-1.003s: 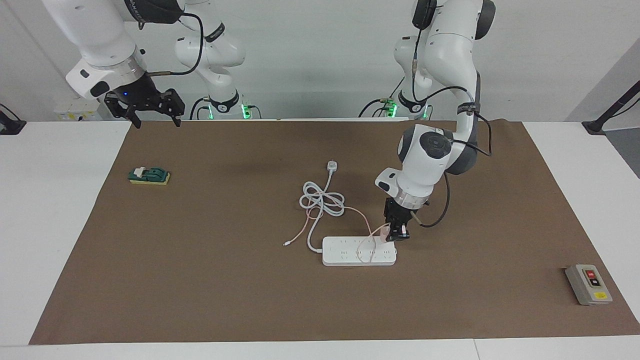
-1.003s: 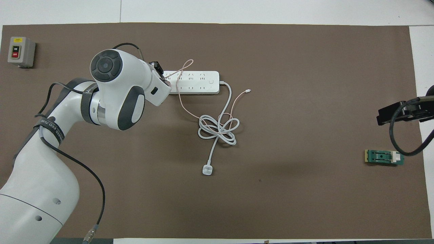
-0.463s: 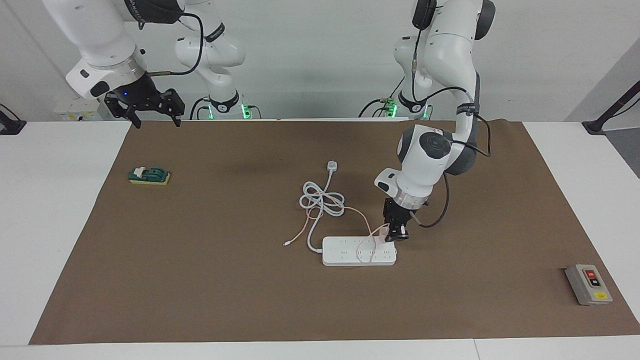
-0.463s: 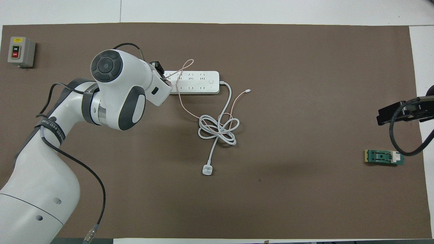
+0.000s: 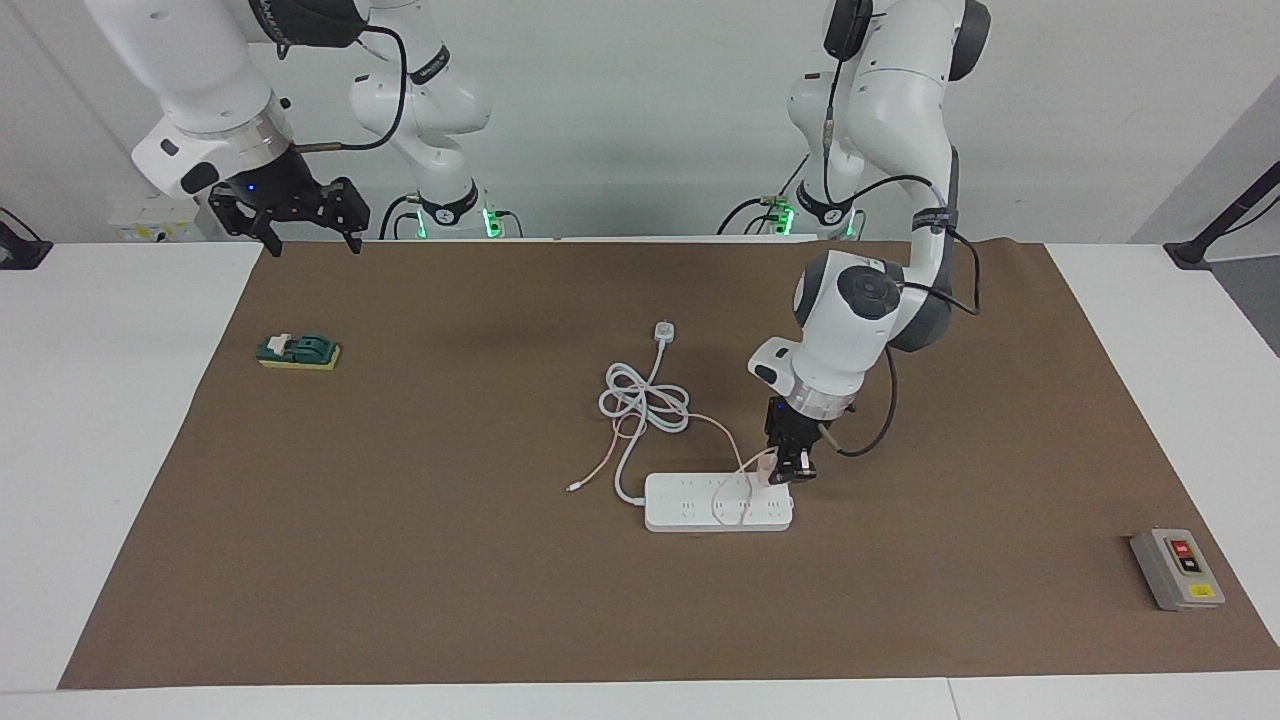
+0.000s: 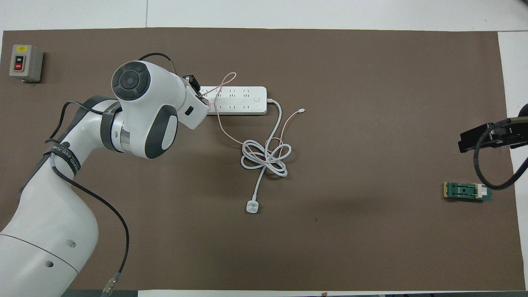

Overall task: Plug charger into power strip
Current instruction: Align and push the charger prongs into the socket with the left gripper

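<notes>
The power strip (image 5: 690, 503) lies flat on the brown mat, also in the overhead view (image 6: 241, 100). My left gripper (image 5: 788, 468) is shut on the pale pink charger (image 5: 765, 467) and holds it just over the strip's end toward the left arm's end of the table. I cannot tell whether the prongs touch a socket. The charger's thin pink cable (image 5: 722, 432) loops over the strip and runs toward the robots. In the overhead view the left wrist (image 6: 187, 105) hides the charger and that end of the strip. My right gripper (image 5: 303, 235) is open, empty and waits high over the mat's edge.
The strip's thick white cord lies coiled (image 5: 645, 405) nearer to the robots and ends in a white plug (image 5: 663, 331). A grey box with a red switch and a yellow label (image 5: 1177, 568) sits toward the left arm's end. A green block (image 5: 298, 351) lies toward the right arm's end.
My left wrist and gripper have shifted very slightly over the strip's end with the charger still held. The right arm has not moved.
</notes>
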### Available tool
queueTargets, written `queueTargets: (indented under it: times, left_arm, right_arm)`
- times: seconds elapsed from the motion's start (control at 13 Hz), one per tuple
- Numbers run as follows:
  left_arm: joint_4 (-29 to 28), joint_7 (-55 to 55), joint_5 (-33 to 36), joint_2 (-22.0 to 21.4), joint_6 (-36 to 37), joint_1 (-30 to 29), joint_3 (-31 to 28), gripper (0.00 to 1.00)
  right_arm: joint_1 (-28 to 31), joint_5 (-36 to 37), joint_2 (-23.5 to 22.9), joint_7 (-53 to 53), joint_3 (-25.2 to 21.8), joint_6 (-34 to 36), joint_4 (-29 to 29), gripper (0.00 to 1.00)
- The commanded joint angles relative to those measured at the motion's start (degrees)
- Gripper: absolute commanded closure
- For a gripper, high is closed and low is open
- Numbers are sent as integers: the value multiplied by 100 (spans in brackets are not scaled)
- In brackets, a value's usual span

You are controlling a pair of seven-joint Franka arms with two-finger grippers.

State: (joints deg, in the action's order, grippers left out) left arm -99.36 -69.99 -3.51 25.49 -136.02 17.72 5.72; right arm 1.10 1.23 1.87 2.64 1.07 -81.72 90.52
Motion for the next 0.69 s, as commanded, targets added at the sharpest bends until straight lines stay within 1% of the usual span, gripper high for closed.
queueTargets:
  times: [0.0,0.31,0.62]
  left_arm:
    - [-14,-93,-9,78,-188,47,-44,100]
    - [74,-234,-9,228,-179,12,-9,100]
    - [382,-384,-1,474,-30,-50,61,100]
  right_arm:
    - [40,-88,85,-62,25,-90,89,0]
    - [40,-88,85,-71,25,-90,89,0]
    - [40,-88,85,-71,25,-90,89,0]
